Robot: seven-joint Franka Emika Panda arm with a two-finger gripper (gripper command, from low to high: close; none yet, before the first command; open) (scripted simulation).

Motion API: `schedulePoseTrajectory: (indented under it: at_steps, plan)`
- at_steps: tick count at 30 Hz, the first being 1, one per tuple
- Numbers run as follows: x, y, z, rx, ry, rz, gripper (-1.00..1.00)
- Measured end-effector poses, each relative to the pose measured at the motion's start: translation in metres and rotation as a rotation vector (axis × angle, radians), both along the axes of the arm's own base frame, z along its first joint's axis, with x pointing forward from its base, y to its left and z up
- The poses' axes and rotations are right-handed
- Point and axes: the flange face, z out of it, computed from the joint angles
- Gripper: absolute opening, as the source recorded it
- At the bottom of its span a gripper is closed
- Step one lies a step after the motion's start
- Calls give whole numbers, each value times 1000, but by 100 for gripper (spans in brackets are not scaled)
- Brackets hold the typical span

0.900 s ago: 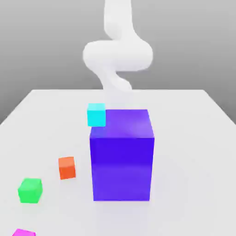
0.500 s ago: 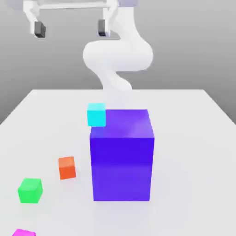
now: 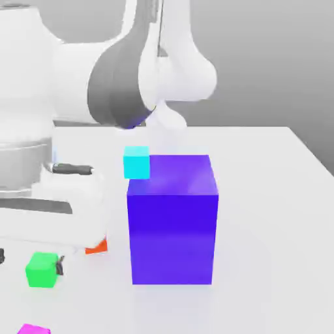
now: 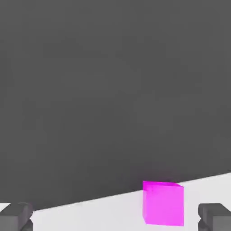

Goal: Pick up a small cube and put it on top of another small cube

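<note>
My gripper (image 3: 30, 261) has come low over the table at the exterior view's left and is open. Its dark fingertips (image 3: 60, 265) show on either side of a small green cube (image 3: 42, 271). A small orange cube (image 3: 98, 246) peeks out from under the white hand. A cyan cube (image 3: 136, 162) rests farther back, beside the big block's top edge. A magenta cube (image 3: 32, 329) lies at the front edge. In the hand view, the magenta cube (image 4: 163, 203) stands between the wide-apart fingers (image 4: 215, 216) of the gripper (image 4: 115, 219), nearer one finger.
A large blue-purple block (image 3: 173, 218) stands mid-table, much taller than the small cubes, just to the exterior view's right of the hand. The arm's bulky white links (image 3: 39, 85) fill the upper left. The white table (image 3: 274, 196) stretches to the right.
The hand has dropped from high at the top left down to hover above the table, and now covers most of the orange cube. The cubes have not moved.
</note>
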Motion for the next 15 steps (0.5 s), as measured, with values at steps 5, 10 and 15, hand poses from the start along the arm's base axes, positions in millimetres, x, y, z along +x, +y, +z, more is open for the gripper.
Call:
schedulePoseTrajectory:
  at_steps: [5,10,15]
  plan:
    - [-13,-30,-88,8,107,-30,0]
    - [-15,-33,-151,10,121,-33,-100]
    - [-15,-33,-158,11,122,-33,-100]
